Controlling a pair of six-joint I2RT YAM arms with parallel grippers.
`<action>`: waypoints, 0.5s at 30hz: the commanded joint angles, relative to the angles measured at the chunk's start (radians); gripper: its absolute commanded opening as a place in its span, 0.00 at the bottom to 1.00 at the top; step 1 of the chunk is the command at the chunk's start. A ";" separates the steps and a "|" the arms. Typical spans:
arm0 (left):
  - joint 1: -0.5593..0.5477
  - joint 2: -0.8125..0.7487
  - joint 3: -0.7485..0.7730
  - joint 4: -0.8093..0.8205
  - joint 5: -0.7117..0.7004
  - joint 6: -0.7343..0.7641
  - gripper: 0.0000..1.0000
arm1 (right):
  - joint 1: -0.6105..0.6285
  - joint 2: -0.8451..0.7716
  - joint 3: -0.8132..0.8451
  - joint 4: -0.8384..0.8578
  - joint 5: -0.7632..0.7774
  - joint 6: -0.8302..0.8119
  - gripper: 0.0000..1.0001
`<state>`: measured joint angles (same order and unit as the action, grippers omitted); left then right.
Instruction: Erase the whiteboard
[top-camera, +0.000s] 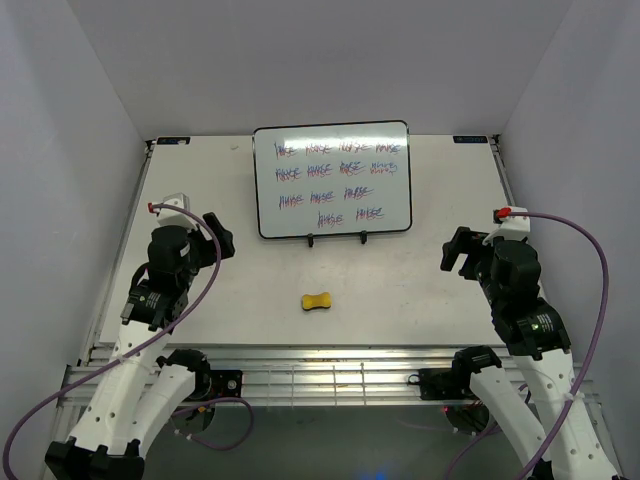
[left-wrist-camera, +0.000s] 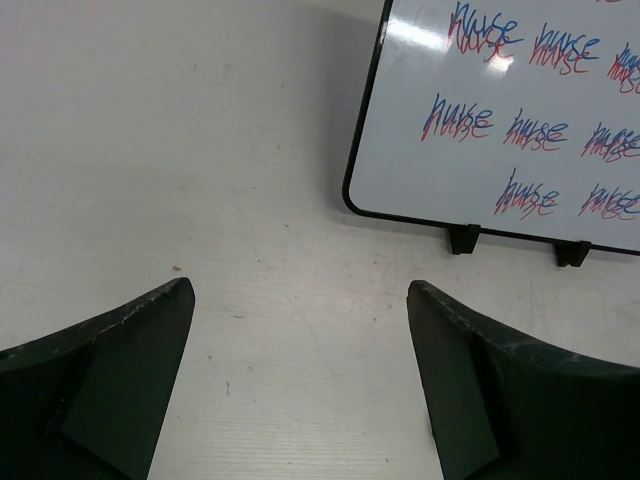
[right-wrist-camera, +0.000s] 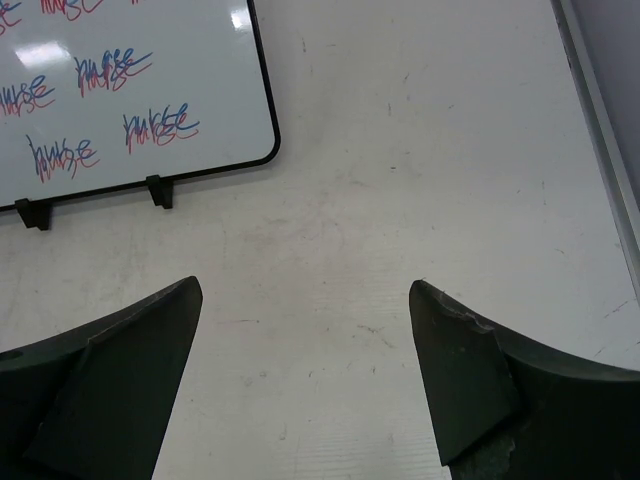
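Note:
The whiteboard (top-camera: 332, 180) stands tilted on two black feet at the middle back of the table, with rows of red-blue scribbles on it. It also shows in the left wrist view (left-wrist-camera: 520, 110) and in the right wrist view (right-wrist-camera: 120, 90). A small yellow bone-shaped eraser (top-camera: 318, 301) lies on the table in front of it. My left gripper (top-camera: 222, 237) is open and empty, left of the board; in its wrist view (left-wrist-camera: 300, 290) only bare table lies between the jaws. My right gripper (top-camera: 455, 252) is open and empty, right of the board, over bare table (right-wrist-camera: 305, 285).
The white table (top-camera: 420, 290) has a raised metal rail along its right edge (right-wrist-camera: 600, 130) and left edge. Grey walls close in on both sides and behind. Purple cables loop beside each arm.

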<state>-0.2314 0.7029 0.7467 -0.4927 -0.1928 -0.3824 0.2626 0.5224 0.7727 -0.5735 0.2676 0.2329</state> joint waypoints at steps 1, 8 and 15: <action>-0.003 -0.006 0.006 0.023 0.059 0.002 0.98 | 0.004 -0.009 0.042 0.032 0.021 0.013 0.90; -0.003 0.176 0.055 0.124 0.414 -0.044 0.98 | 0.004 -0.012 0.036 0.063 -0.016 0.062 0.90; 0.023 0.463 0.241 0.305 0.597 -0.058 0.98 | 0.004 -0.106 -0.016 0.176 -0.376 -0.009 0.90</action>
<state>-0.2295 1.0882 0.8860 -0.3428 0.2184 -0.4385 0.2623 0.4713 0.7700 -0.5209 0.1047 0.2573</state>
